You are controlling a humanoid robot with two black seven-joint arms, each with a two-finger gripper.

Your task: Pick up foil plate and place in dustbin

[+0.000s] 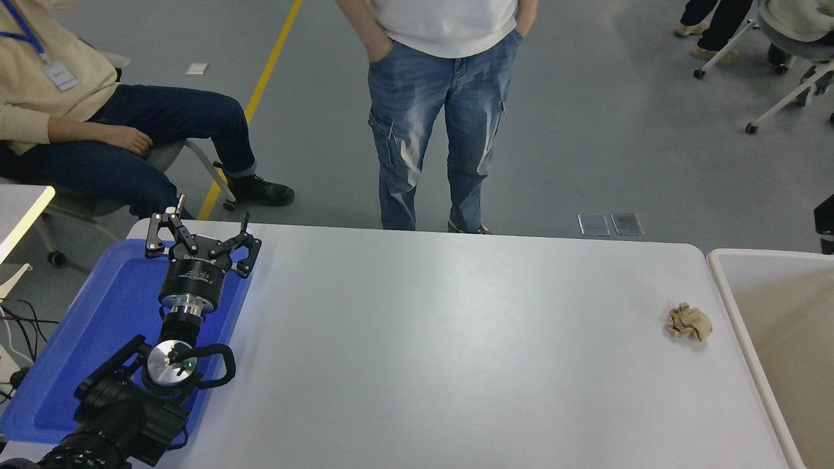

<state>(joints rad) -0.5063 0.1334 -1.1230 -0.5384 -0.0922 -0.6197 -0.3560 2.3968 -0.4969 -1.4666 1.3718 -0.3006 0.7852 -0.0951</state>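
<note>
No crinkled silver foil plate was in view. Black left gripper [201, 240] sat parked near-left over flat blue tray [78, 365], jaws spread, empty. Pale-rimmed beige dustbin [730, 286] lay far right; right arm barely seen at right edge.

single high head view, looking forward and down over white table [456, 339]

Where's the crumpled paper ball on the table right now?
In the head view, the crumpled tan paper ball lies on the white table near its right edge, just left of the dustbin, far from the left gripper over the blue tray.
</note>
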